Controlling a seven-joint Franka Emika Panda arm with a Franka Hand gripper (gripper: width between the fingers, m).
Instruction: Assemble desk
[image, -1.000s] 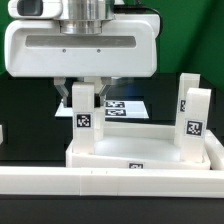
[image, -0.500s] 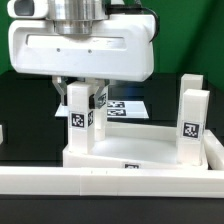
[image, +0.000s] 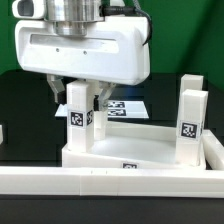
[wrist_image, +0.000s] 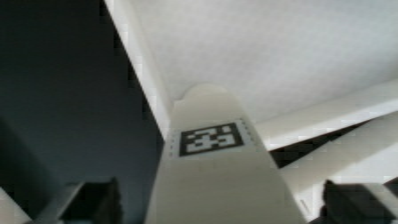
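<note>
While the pincer (image: 82, 97) is part open around a tagged white leg (image: 80, 122) upright at centre-left of the exterior view, the desk top (image: 150, 150) lies on the black table (image: 30, 100) across the lower frame, another leg (image: 193, 122) standing at right.

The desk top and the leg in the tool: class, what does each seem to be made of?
Desk top: seemingly white plastic, matte and smooth, with an even moulded-looking rim. Leg: apparently the same white plastic, square-section, bearing a printed black-and-white tag. The tool is part open around it. Neither material is certain from looks alone.
</note>
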